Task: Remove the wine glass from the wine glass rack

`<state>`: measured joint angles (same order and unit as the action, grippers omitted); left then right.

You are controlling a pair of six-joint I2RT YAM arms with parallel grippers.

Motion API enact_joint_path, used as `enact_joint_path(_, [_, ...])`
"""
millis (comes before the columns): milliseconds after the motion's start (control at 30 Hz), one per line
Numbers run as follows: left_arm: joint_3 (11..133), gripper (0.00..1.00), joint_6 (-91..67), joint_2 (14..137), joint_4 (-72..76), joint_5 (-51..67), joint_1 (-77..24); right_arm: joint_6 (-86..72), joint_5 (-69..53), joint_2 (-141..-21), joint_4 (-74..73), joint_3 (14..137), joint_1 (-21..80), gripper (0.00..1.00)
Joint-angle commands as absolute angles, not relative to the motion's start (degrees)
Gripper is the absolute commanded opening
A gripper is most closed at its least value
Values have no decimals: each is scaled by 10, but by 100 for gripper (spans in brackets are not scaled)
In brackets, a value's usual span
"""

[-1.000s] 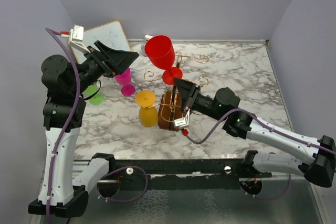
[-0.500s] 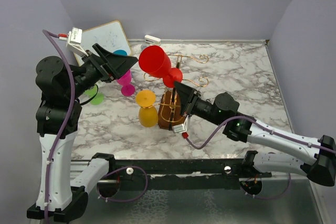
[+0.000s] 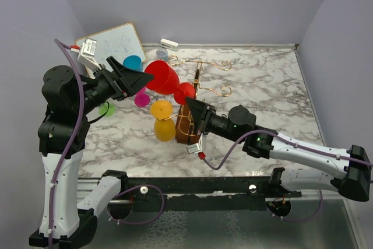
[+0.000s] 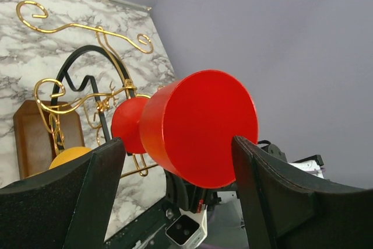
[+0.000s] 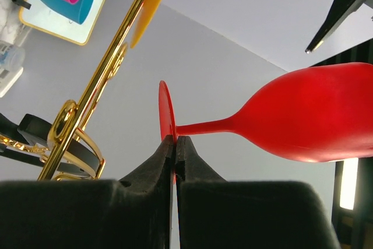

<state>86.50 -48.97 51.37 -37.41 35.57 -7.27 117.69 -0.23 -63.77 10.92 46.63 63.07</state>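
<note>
The red wine glass [image 3: 162, 77] lies tilted sideways in the air, left of the top of the wine glass rack [image 3: 201, 80], a gold wire stand on a brown wooden base [image 3: 187, 127]. My right gripper [image 3: 189, 104] is shut on the glass's round foot [image 5: 167, 115], with the stem and bowl [image 5: 309, 118] pointing away. My left gripper [image 4: 175, 144] is open, its fingers on either side of the bowl [image 4: 198, 126], with a gap on the left side. An orange glass [image 3: 163, 121] hangs on the rack's near left side.
A whiteboard [image 3: 116, 42] leans at the back left. A magenta glass [image 3: 140, 94], a teal cup [image 3: 132, 62] and a green piece [image 3: 106, 109] are under the left arm. A small white object [image 3: 169, 44] lies by the back wall.
The red glass has turned a little and has come down and left. The right gripper moved left with it. The left gripper's fingers now flank the bowl.
</note>
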Motion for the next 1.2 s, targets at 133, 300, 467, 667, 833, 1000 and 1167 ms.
enact_joint_path(133, [874,75,-443,509,-450,342,-76,1256,24,-634,104,492,640,1])
enact_joint_path(300, [866,75,-443,509,-447,341,-76,1266,25,-626,89,488,645,1])
enact_joint_path(467, [865,75,-443,512,-446,339,-77,1270,26,-622,78,488,649,1])
enact_joint_path(667, [863,72,-442,517,-444,334,-77,1275,27,-622,68,486,659,1])
enact_joint_path(833, [849,63,-438,513,-446,333,-77,1271,30,-616,78,483,661,1])
enact_joint_path(1000, [829,57,-433,508,-447,330,-77,1270,31,-606,81,479,661,1])
enact_joint_path(1167, [822,45,-428,506,-448,324,-77,1264,34,-598,84,475,661,1])
